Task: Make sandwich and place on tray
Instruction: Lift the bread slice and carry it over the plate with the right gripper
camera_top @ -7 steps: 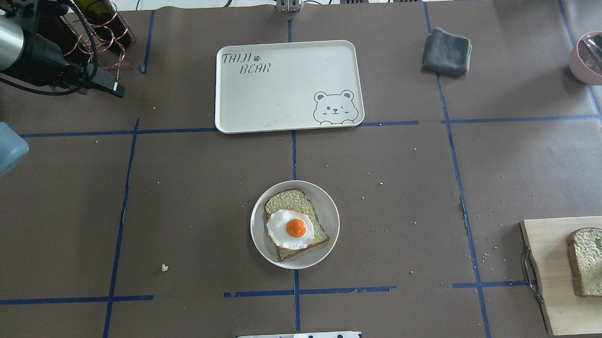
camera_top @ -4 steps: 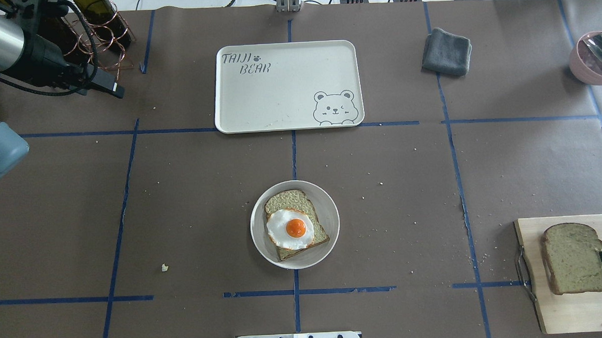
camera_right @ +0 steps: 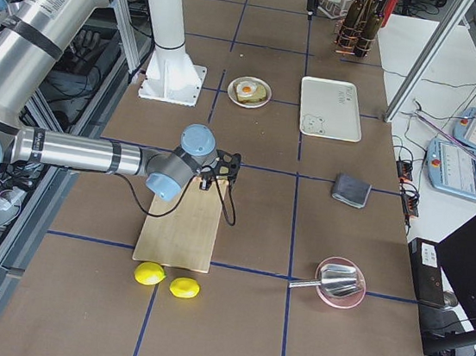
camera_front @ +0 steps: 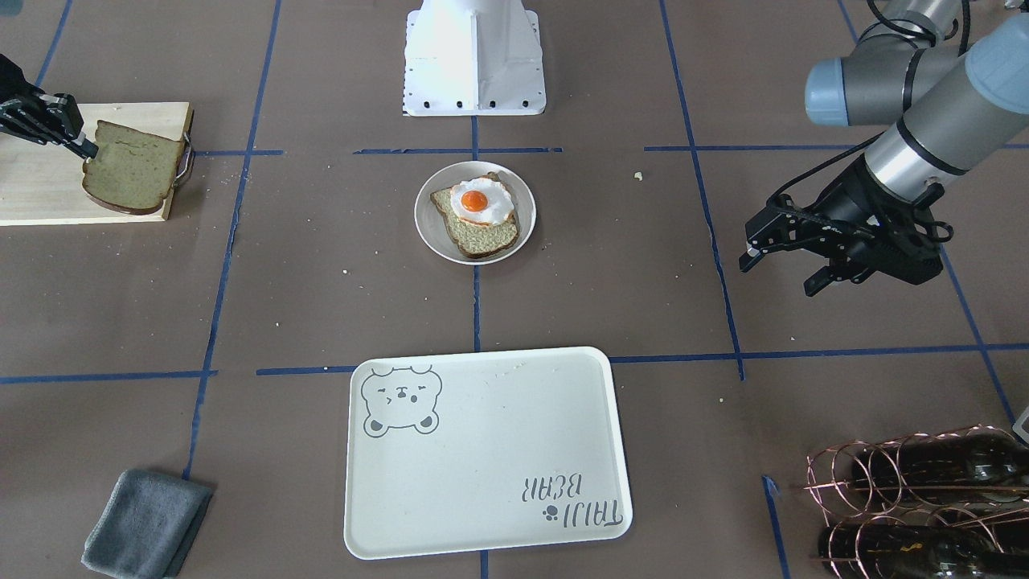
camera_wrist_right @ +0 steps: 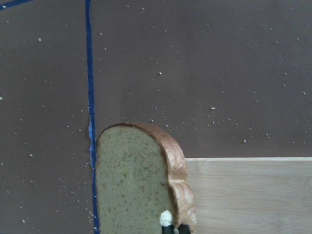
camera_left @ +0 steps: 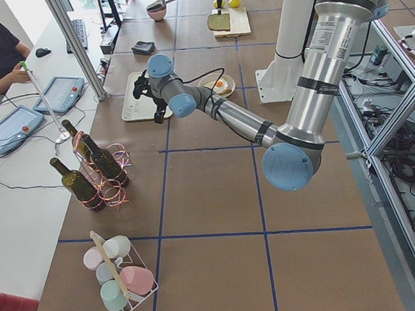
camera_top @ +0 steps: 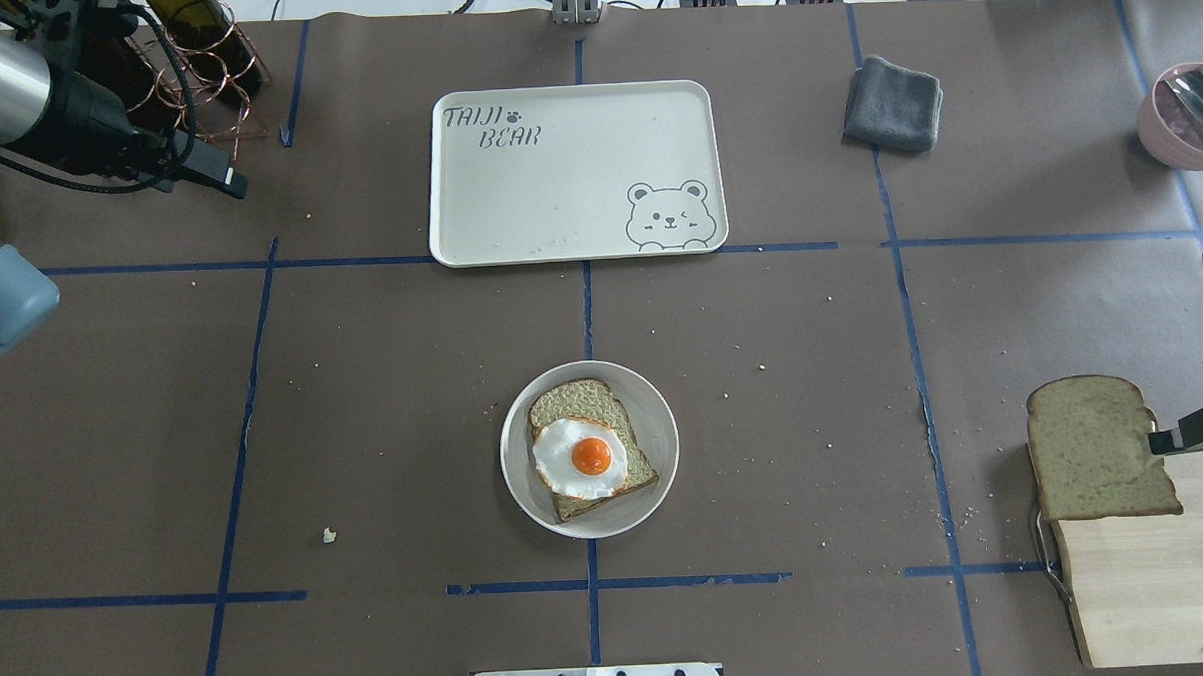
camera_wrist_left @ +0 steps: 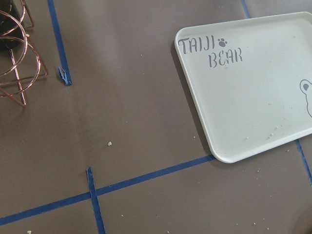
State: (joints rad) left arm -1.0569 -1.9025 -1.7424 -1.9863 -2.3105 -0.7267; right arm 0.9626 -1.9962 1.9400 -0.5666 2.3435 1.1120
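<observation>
Your right claw (camera_top: 1165, 440) had the second slice (camera_top: 1096, 451) pinched at its crust, fingers closed tight on it. It hung over the corner of the board (camera_top: 1161, 589), partly out past the edge and over the bench (camera_top: 365, 436). Well apart from that claw, mid-bench, sat the plate (camera_top: 656, 416) with the first slice (camera_top: 579, 399) on it and the egg (camera_top: 579, 460) on top, yolk up and uncovered. Beyond the plate, the tray (camera_top: 556, 179) lay flat with nothing on it. Your left claw (camera_front: 776, 269) hung above the bench with its fingers spread wide, gripping nothing, off to the tray's side, near the bottle rack (camera_front: 908, 482).
</observation>
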